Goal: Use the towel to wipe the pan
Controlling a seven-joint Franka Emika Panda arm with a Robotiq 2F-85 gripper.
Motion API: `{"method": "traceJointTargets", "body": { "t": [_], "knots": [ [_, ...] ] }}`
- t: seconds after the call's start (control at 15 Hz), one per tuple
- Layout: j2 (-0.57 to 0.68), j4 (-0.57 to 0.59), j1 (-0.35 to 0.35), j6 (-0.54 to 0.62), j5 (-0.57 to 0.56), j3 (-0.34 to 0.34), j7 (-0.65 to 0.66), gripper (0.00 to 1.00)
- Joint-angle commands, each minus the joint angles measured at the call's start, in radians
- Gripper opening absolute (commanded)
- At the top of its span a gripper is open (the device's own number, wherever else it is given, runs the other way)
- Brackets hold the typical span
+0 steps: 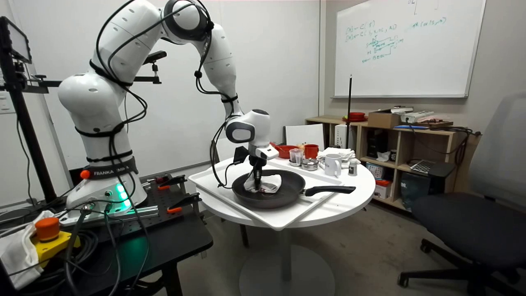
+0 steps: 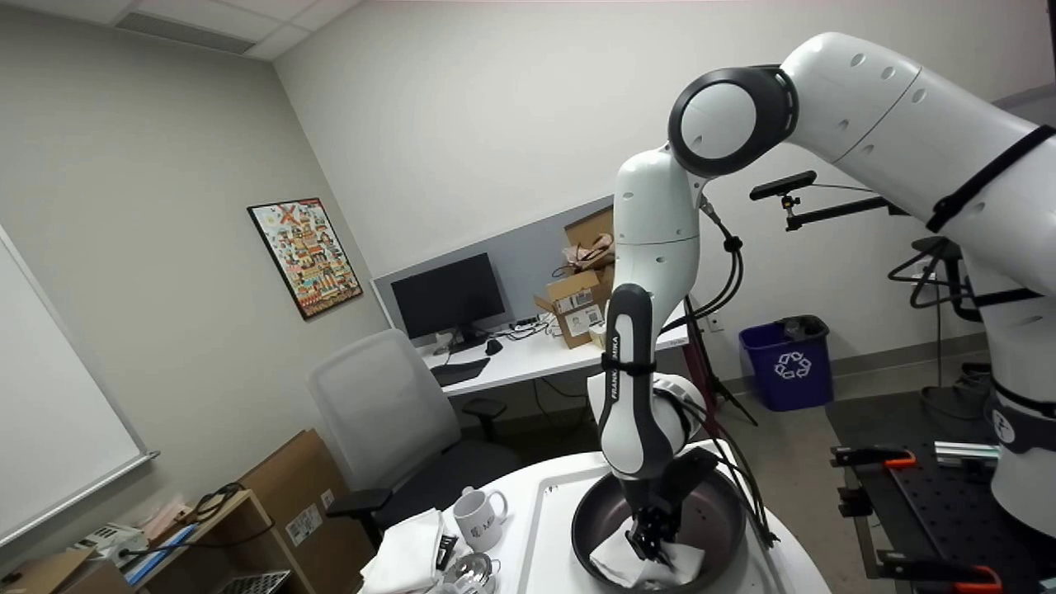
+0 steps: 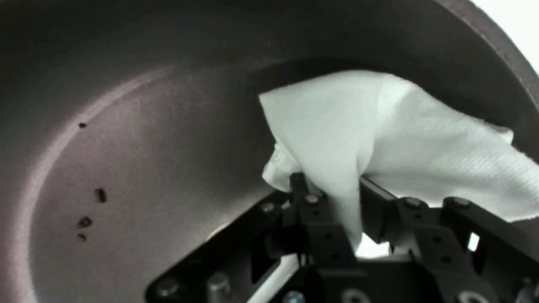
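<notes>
Two fingers (image 3: 323, 229) pinch one towel (image 3: 332, 122) in one pan (image 1: 292, 185).

Arm (image 1: 221, 61) reads "FRANKA"; bin (image 2: 782, 394) bears recycling sign (image 2: 793, 365).

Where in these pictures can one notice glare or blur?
Wrist view: a pale curved sheen on the pan, and the gripper looks somewhat blurred near the lens; in an exterior view, the green light shines very brightly.

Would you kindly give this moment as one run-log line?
Gripper: closed on white cloth towel | Towel: inside round black frying pan | Pan: on white rectangular tray | Small dark specks: on pan floor, apart from towel
</notes>
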Motion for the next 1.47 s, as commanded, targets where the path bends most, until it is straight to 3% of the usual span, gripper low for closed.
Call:
{"method": "traceJointTargets", "body": {
  "t": [0.0, 0.33, 0.8, 0.93, 1.2, 1.4],
  "knots": [
    [-0.001, -0.088, -0.045, 0.085, 0.012, 0.023, -0.053, 0.04],
    [-0.024, -0.146, -0.124, 0.153, 0.016, 0.055, -0.055, 0.04],
    [-0.034, -0.111, -0.36, 0.097, 0.073, 0.154, -0.09, 0.04],
    [-0.032, -0.089, -0.4, 0.078, 0.088, 0.16, -0.091, 0.04],
    [-0.034, -0.03, -0.434, 0.004, 0.128, 0.156, -0.088, 0.04],
    [-0.026, 0.001, -0.384, -0.022, 0.14, 0.136, -0.079, 0.04]
  ]
}}
